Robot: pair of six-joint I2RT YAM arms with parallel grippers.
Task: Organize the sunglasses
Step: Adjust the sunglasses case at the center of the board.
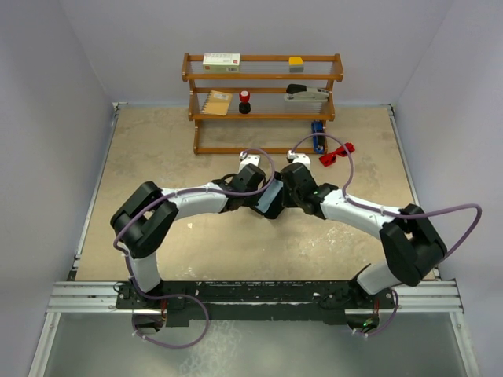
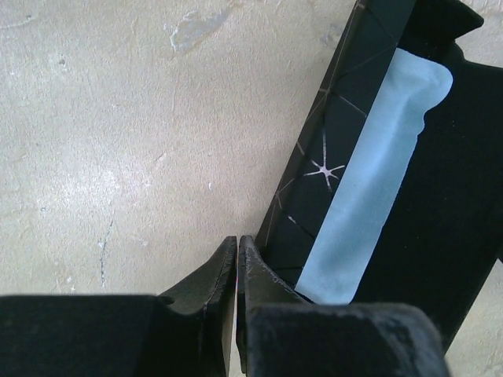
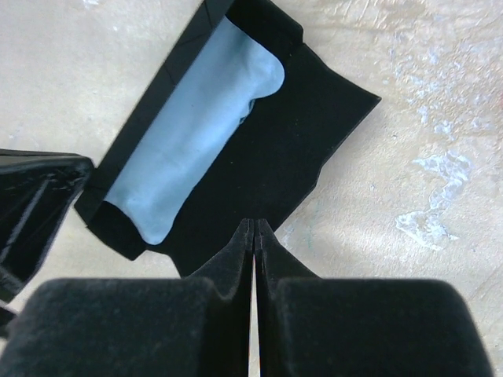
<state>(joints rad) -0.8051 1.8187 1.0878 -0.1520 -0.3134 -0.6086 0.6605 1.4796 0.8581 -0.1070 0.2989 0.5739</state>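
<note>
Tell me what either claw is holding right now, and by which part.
The left claw is holding the open black case by the edge of its thin wall; the right claw is shut and empty, tips by the case, sunglasses untouched.

The table top (image 2: 118, 157) is pale, matt and rough, scuffed in blotches; the case (image 3: 314, 133) is black, its open flap matt and felt-like, its outer shell smoother with thin pale lines; the cloth (image 3: 196, 118) in it is soft light-blue fabric; the shelf (image 1: 263, 77) is varnished wood; the sunglasses (image 1: 335, 154) look like glossy red plastic.
</note>
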